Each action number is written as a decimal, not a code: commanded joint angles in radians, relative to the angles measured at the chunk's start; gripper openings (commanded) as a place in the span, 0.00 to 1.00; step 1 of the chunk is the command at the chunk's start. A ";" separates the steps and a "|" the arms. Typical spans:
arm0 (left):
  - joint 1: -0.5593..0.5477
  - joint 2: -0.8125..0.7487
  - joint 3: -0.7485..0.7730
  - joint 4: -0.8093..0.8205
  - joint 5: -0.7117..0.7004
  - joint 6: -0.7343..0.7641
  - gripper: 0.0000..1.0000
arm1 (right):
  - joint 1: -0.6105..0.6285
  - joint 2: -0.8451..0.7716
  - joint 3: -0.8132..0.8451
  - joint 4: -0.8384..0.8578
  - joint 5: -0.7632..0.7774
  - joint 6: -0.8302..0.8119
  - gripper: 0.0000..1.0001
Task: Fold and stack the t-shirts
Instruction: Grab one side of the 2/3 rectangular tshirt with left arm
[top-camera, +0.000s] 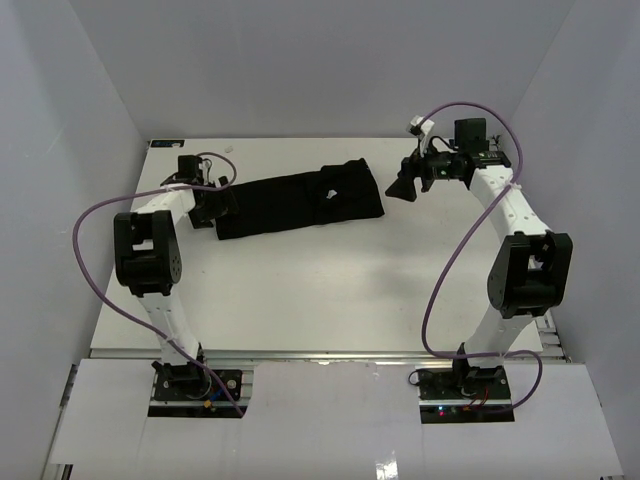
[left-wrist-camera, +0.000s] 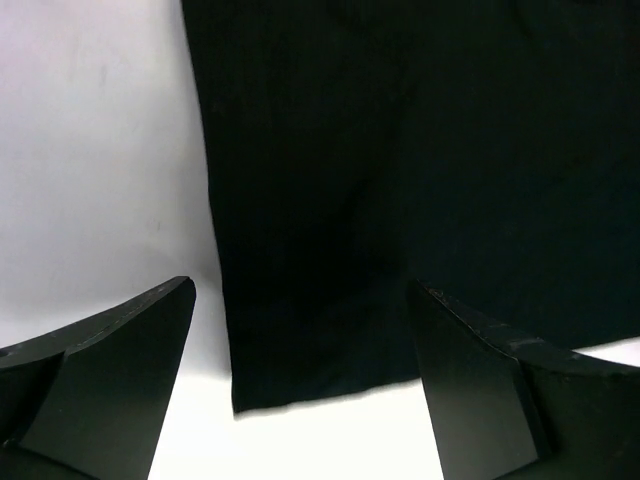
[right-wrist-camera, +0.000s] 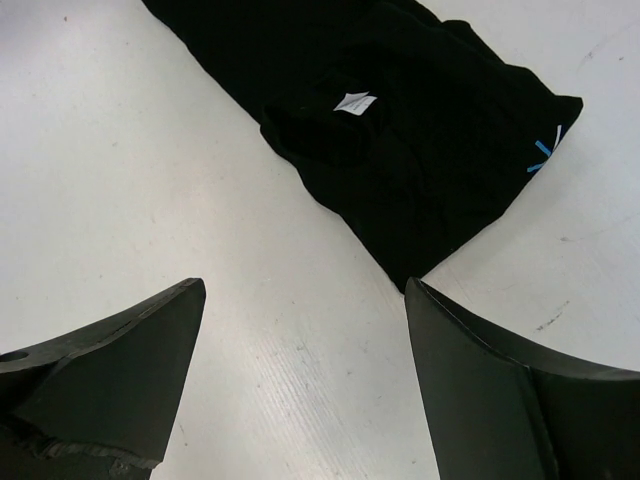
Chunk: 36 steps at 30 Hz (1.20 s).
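T-shirt (top-camera: 300, 205) lies as a long narrow black band on the table (top-camera: 300, 310), stretched btw the two claws, so the lengthwise folds look done (sleeves tucked under, as far as I can tell).

Left claw (left-wrist-camera: 300, 290): fingers wide apart, nothing clamped. One corner of the band's short end sits right btw its fingertips, and the cloth runs on ahead and past the finger at the right of its wrist view. Whether the fingers touch fabric, can't tell.

Right claw (right-wrist-camera: 305, 285): fingers also apart, empty, over bare table. The shirt's nearest corner is just ahead of it, w/ the white neck tag (right-wrist-camera: 354, 103) farther ahead and the blue logo (right-wrist-camera: 545, 150) ahead-right near the cloth's edge.

Progress, my read: approx halfway on this shirt. Left to do: cross-fold end over end into a compact square, then set it down as the base of a stack. No 2nd shirt or pile in view, so stacking hasn't begun.
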 joint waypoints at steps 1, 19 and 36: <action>0.000 0.053 0.056 -0.001 0.029 0.018 0.98 | 0.001 -0.044 -0.002 0.005 0.000 0.026 0.88; -0.031 0.119 0.012 0.042 0.175 -0.042 0.68 | -0.053 -0.099 -0.057 0.002 -0.002 0.049 0.88; -0.020 -0.111 -0.072 0.001 0.108 -0.025 0.08 | -0.081 -0.154 -0.114 -0.010 -0.002 0.026 0.88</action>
